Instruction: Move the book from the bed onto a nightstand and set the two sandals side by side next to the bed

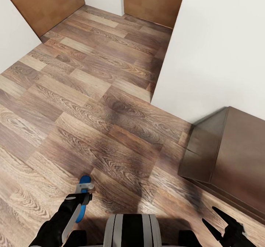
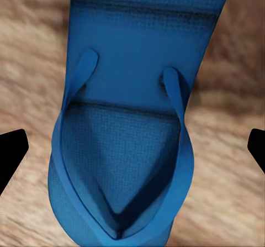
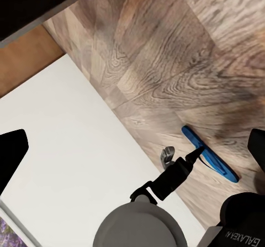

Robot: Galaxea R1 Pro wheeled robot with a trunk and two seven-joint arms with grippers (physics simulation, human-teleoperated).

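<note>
One bright blue sandal (image 1: 85, 181) lies on the plank floor at the lower left, with my left gripper (image 1: 84, 190) open over it. The left wrist view looks straight at its strap side (image 2: 124, 147), with a black fingertip at each edge of the frame. In the right wrist view the sandal (image 3: 212, 159) lies beneath the left gripper (image 3: 178, 159). My right gripper (image 1: 218, 222) stands open with nothing in it at the lower right. The book, the bed and the second sandal are out of view.
A low dark-brown wooden cabinet (image 1: 235, 158) with a glossy top stands against the white wall (image 1: 217, 48) on the right; I cannot tell whether it is a nightstand. Brown doors (image 1: 154, 0) close the far end. Bare wood floor (image 1: 92, 92) stretches ahead.
</note>
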